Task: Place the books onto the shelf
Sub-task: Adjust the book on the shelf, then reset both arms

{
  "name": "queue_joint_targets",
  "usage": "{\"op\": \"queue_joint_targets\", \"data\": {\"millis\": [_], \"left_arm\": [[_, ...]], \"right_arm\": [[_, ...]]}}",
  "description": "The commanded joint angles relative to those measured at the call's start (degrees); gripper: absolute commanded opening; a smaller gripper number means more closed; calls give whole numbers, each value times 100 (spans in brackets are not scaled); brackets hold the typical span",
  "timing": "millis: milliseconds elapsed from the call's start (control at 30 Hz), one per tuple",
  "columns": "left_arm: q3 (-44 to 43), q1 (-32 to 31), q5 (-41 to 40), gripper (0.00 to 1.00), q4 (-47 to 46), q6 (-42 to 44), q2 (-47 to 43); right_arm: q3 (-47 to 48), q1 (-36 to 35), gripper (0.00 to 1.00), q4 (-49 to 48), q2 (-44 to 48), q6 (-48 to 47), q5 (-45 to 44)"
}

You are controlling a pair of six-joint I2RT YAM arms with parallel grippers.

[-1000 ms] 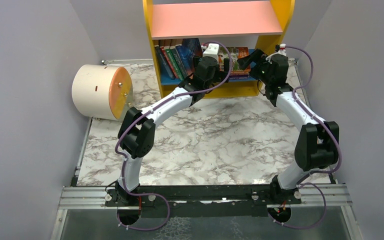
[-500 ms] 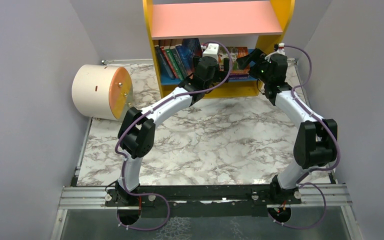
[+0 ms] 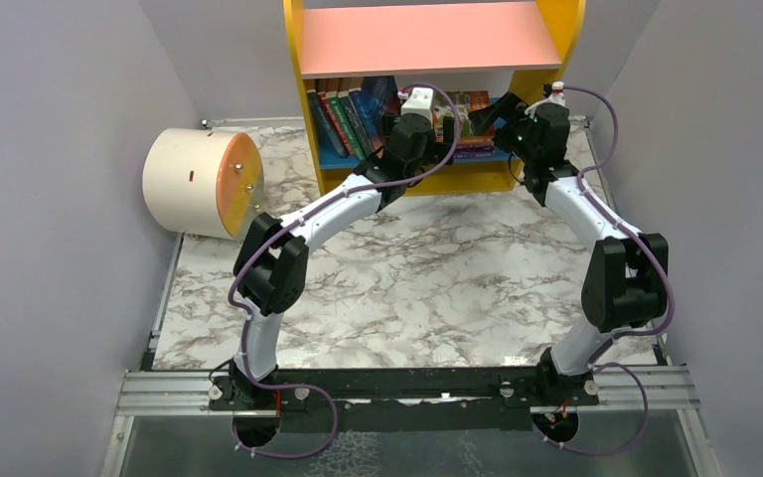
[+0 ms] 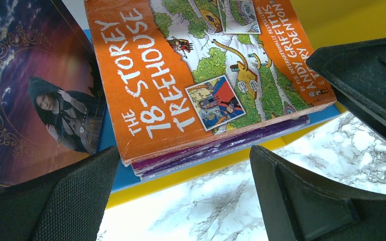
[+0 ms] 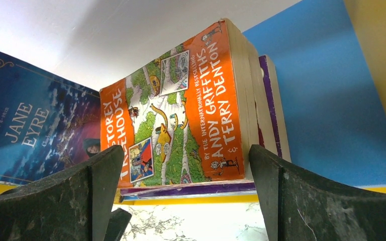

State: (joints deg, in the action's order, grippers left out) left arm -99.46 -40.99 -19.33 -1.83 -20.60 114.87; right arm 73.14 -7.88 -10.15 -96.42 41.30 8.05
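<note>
1 shelf [image 3: 427, 38] is seen at the far edge of the table [image 3: 407, 268]. The books [image 3: 348, 119] are all held on its blue lower board [image 5: 326, 100]: about 6 are leaned at the left, 1 of them titled "Jane Eyre" [image 5: 35, 130]. At the right, 1 orange book [image 4: 191, 65] is laid flat on purple ones. The left gripper [image 4: 183, 160] and right gripper [image 5: 186, 155] are pointed at that stack, jaws spread wide, nothing clamped. 1 cream cylinder [image 3: 194, 179] is lying at the left.

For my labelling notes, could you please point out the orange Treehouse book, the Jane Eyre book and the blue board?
orange Treehouse book [image 5: 181, 115]: right wrist view, cover middle.
Jane Eyre book [image 5: 40, 118]: right wrist view, cover middle.
blue board [image 5: 326, 100]: right wrist view, bare surface.
</note>
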Motion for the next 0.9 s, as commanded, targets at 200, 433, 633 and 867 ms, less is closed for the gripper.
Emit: {"op": "queue_joint_targets", "data": {"millis": [200, 433, 633, 867], "left_arm": [[-14, -38, 30, 99, 27, -100, -263], [15, -40, -85, 99, 174, -94, -333], [-12, -31, -405, 99, 478, -81, -421], [320, -32, -753, 99, 808, -77, -1032]], "right_arm": [[-19, -108, 92, -52, 211, -74, -407], [-205, -106, 93, 62, 424, -112, -654], [-425, -66, 93, 234, 729, -195, -973], [-932, -45, 94, 596, 1497, -421, -1390]]}}
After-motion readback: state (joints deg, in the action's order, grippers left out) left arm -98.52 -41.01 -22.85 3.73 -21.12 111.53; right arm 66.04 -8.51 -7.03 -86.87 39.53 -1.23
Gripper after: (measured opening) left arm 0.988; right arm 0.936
